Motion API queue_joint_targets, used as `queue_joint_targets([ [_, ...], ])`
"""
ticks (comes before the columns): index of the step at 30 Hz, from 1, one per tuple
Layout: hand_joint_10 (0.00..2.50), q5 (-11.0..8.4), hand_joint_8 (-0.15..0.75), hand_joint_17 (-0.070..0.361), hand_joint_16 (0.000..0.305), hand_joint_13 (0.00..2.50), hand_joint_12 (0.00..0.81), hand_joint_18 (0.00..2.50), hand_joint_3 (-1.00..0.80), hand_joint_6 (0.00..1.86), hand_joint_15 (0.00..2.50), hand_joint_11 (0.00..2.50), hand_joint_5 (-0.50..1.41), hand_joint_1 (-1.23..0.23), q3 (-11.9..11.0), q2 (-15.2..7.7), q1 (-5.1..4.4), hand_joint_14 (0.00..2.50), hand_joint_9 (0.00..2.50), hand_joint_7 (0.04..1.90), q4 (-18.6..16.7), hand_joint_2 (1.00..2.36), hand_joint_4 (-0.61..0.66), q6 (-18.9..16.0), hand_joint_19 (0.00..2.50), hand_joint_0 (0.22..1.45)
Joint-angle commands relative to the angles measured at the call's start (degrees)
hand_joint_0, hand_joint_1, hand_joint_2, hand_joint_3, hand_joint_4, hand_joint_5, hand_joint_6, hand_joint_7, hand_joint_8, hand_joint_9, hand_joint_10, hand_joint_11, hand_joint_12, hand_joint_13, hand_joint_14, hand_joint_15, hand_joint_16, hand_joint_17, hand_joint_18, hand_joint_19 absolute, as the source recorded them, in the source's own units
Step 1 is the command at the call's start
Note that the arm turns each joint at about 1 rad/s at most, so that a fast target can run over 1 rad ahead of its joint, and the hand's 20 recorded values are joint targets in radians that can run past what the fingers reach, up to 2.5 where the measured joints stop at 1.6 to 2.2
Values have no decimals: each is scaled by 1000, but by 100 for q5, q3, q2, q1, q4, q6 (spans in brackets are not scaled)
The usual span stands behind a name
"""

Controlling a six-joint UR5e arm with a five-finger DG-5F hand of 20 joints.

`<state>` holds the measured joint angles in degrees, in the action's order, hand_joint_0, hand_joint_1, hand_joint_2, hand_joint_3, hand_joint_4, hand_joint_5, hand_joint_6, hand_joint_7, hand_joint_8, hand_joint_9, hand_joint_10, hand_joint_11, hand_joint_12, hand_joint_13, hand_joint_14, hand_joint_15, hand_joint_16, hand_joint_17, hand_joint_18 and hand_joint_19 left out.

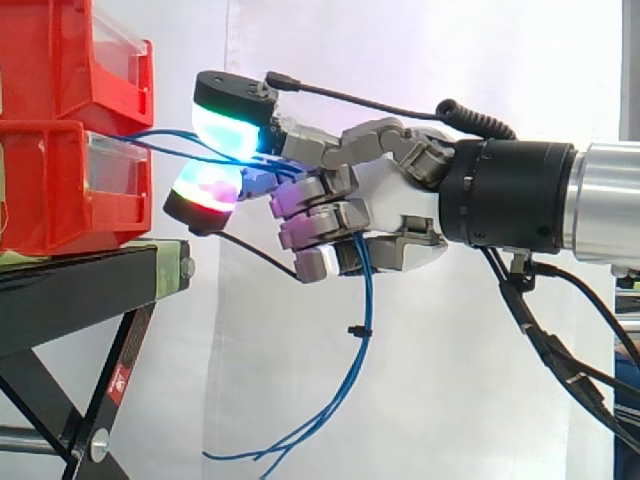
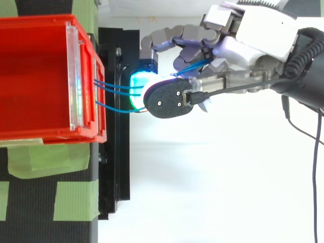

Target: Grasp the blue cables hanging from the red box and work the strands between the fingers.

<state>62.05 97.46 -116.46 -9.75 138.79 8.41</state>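
Two stacked red bins (image 1: pixel 60 70); blue cables (image 1: pixel 365 300) run from lower bin (image 1: pixel 50 200) front into robot hand (image 1: pixel 395 205), curled tight round strands.

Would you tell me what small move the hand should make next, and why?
Probably a slight rub of the fingers against each other to roll the strands. The hand pinches the blue cables close to the red box, and they run nearly straight from it, so pulling back seems risky.
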Motion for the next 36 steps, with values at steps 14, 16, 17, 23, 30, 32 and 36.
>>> queue_joint_targets([
  [14, 2500, 9, 425, 128, 57, 1243, 525, 1594, -699, 496, 1711, 2500, 176, -602, -7, 53, 8, 2500, 1020, 1262, -10, 1012, 250, 2, 827, 854],
  [16, 2500, 0, 431, 128, 57, 1243, 524, 1594, -693, 498, 1706, 2500, 176, -602, -7, 53, 17, 2500, 1022, 1261, -10, 1013, 256, 2, 827, 853],
  [17, 2500, 0, 425, 128, 57, 1239, 517, 1594, -696, 496, 1709, 2500, 176, -602, -7, 70, 17, 2500, 1020, 1268, -10, 1012, 257, 2, 826, 854],
  [23, 2500, 0, 427, 127, 56, 1239, 515, 1592, -654, 504, 1688, 2500, 176, -603, -69, 62, 26, 2500, 1018, 1259, -1, 1014, 250, 46, 835, 866],
  [30, 2500, 0, 425, 127, 56, 1245, 520, 1598, -451, 534, 1699, 2500, 173, -611, -192, 62, 61, 2500, 1020, 1261, 16, 1019, 244, 257, 842, 887],
  [32, 2500, 0, 428, 128, 57, 1248, 520, 1606, -388, 543, 1696, 2500, 171, -611, -192, 70, 61, 2500, 1020, 1260, 7, 1020, 242, 292, 831, 888],
  [36, 2500, 0, 434, 135, 60, 1261, 523, 1630, -311, 578, 1703, 2500, 168, -614, -192, 70, 61, 2500, 1026, 1232, 16, 1020, 239, 345, 783, 893],
])
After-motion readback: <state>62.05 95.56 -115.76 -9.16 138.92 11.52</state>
